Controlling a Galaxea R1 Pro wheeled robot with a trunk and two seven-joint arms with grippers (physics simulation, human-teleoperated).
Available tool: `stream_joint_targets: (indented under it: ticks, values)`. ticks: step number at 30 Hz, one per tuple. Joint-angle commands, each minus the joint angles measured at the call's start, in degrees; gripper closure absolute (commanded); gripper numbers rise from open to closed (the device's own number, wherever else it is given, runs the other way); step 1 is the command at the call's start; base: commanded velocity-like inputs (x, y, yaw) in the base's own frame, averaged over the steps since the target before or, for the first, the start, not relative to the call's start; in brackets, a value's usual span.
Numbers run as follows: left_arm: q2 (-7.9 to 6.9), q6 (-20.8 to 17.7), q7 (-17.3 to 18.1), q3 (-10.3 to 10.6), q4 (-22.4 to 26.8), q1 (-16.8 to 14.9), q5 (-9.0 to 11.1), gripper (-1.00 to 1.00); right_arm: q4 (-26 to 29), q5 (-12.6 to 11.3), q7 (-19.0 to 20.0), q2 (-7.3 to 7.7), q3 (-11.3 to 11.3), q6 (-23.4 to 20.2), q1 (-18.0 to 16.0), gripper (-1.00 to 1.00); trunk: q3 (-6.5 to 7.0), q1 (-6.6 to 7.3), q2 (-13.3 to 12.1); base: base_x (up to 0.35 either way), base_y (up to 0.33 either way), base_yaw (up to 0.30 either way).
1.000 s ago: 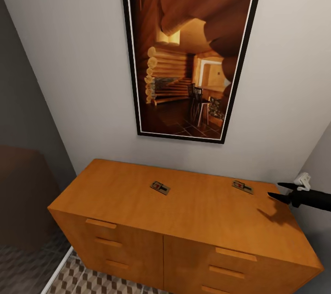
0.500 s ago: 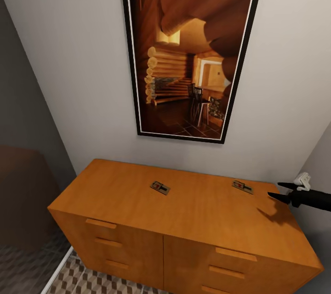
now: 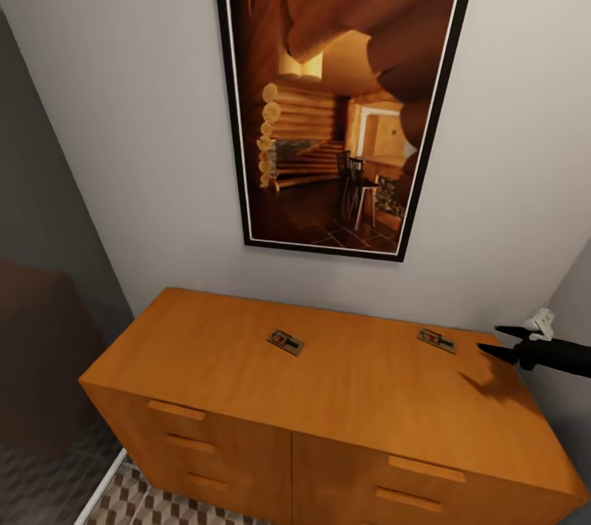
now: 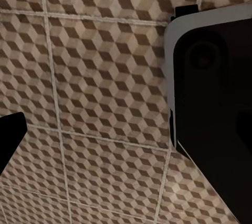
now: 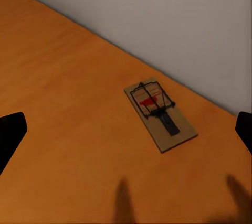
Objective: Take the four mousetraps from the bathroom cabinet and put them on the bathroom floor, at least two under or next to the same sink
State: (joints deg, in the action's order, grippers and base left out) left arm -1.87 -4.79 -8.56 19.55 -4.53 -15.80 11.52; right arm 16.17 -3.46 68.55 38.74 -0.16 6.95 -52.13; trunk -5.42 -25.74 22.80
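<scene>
Two mousetraps lie flat on the orange-brown cabinet [image 3: 205,353]: one mousetrap [image 3: 285,342] near the middle of the top, the other mousetrap [image 3: 436,340] towards its right end by the wall. My right gripper [image 3: 490,340] hovers open just right of that second trap, a little above the top. In the right wrist view the same trap [image 5: 160,113] lies ahead between the spread fingers [image 5: 10,135], untouched. My left gripper [image 4: 126,135] hangs over the cube-patterned bathroom floor [image 4: 94,77], holding nothing, with one dark fingertip [image 4: 9,137] showing.
A large framed picture [image 3: 341,94] of a log cabin hangs on the wall above the cabinet. A small white fitting [image 3: 542,320] sits on my right gripper's arm. A dark brown shape [image 3: 33,344] stands left of the cabinet. My black base [image 4: 215,103] borders the floor tiles.
The whole head view has shifted slightly, so the camera moved. The traps lie where they were and the right gripper stays open beside the right-hand one.
</scene>
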Motion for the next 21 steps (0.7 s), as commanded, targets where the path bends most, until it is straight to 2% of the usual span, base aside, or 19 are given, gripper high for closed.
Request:
stream_joint_targets:
  ticks: [1, 21]
  values:
    - [0.02, -0.1, -0.1, 0.5, 0.0, 0.0, 0.5, -1.0, -0.1, 0.0, 0.1, -0.05, 0.0, 0.3, -0.1, -1.0, -0.12, -0.05, 0.1, 0.072, 0.0, 0.0]
    - [0.02, -0.2, -0.1, 0.5, 0.0, 0.0, 0.6, -1.0, -0.2, 0.0, 0.1, -0.34, 0.0, 0.4, -0.1, -1.0, -0.13, -0.05, 0.1, 0.011, 0.0, 0.0]
